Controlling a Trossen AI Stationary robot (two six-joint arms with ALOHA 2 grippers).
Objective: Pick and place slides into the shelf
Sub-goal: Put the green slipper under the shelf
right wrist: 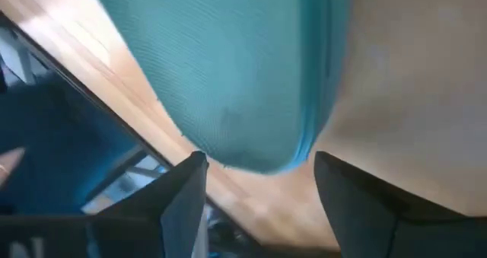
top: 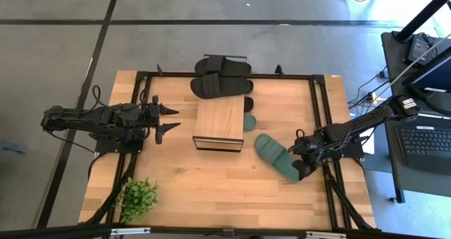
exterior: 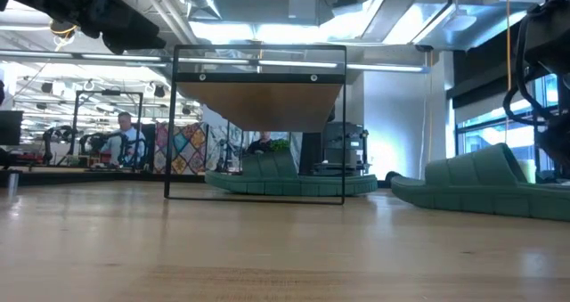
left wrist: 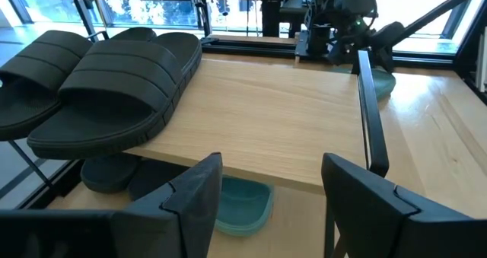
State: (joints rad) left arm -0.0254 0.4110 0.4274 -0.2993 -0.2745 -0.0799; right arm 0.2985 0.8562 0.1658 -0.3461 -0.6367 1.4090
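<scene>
right gripper: fingers apart, at heel of green slide lying flat on table, not clamped
left gripper: fingers apart, beside shelf
black slides: on shelf top, far end
second green slide: under shelf

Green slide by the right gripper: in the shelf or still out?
Out. The green slide lies flat on the table, apart from the shelf, with the right gripper at its end.

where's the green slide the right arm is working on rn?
High view: the loose green slide lies flat on the table, right of the shelf, its heel end at the right gripper, whose jaws stand open.
</scene>
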